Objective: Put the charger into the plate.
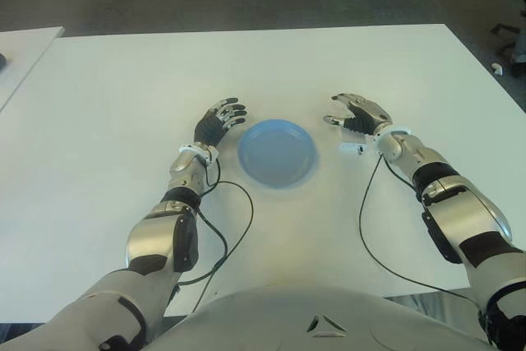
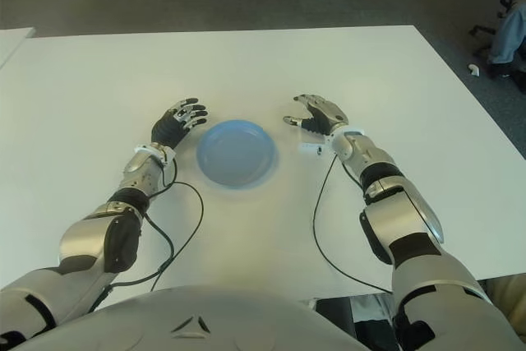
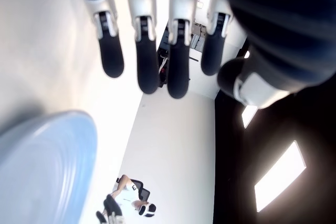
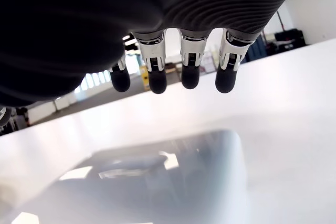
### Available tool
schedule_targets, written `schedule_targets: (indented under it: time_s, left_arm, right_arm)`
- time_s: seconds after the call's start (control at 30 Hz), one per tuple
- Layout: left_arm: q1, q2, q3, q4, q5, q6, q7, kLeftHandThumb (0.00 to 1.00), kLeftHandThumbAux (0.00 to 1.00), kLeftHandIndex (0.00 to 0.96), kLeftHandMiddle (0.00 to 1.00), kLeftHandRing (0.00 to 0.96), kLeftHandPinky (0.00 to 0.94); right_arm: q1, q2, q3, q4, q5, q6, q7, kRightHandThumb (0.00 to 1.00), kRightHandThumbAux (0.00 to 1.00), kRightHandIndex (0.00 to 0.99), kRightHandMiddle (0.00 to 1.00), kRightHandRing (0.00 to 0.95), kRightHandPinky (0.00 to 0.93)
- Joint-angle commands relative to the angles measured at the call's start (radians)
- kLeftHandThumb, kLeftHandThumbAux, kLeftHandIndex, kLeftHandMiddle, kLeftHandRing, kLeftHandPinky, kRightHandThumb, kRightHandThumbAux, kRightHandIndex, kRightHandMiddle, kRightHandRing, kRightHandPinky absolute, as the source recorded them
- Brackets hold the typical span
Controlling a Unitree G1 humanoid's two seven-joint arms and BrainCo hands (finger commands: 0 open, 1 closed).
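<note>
While the charger (image 1: 352, 148) lies on the white desk (image 1: 115, 104), the blue plate (image 1: 277, 153) holds nothing.
Small and white, the charger sits at 3 o'clock from the plate, just beside the right hand's wrist. The right hand (image 1: 359, 113) shows at the plate's 2 o'clock, fingers (image 4: 189, 74) spread, gripping nothing. The left hand (image 1: 217, 123) shows at the plate's 10 o'clock, its fingers (image 3: 147, 59) likewise extended and empty.

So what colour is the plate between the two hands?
Light blue; the plate shows best in the left eye view.
</note>
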Motion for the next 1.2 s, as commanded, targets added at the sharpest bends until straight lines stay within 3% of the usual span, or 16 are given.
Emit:
schedule_targets:
  time_s: [0.03,0.23,0.6,1.2]
  left_arm:
    - [0.03,0.0,-0.012,0.027,0.025,0.033,0.031,0.005,0.552,0.296,0.378,0.342,0.317]
    - [0.03,0.001,-0.019,0.026,0.039,0.035,0.048,0.004,0.55,0.294,0.379,0.339,0.307]
    - [0.029,0.004,-0.026,0.024,0.055,0.041,0.065,0.001,0.545,0.292,0.379,0.338,0.312]
    - [0.026,0.005,-0.016,0.025,0.039,0.043,0.048,0.0,0.557,0.305,0.382,0.349,0.326]
  right_arm:
    - [0.034,-0.014,0.014,-0.019,-0.011,-0.018,0.005,0.339,0.144,0.0,0.0,0.0,0.0]
    - [0.07,-0.036,0.021,-0.047,-0.011,-0.041,0.016,0.352,0.143,0.0,0.0,0.0,0.0]
    - [0.128,-0.129,0.01,-0.156,0.005,-0.111,0.117,0.339,0.14,0.0,0.0,0.0,0.0]
    - [0.11,-0.198,0.028,-0.214,-0.033,-0.128,0.193,0.323,0.119,0.0,0.0,0.0,0.0]
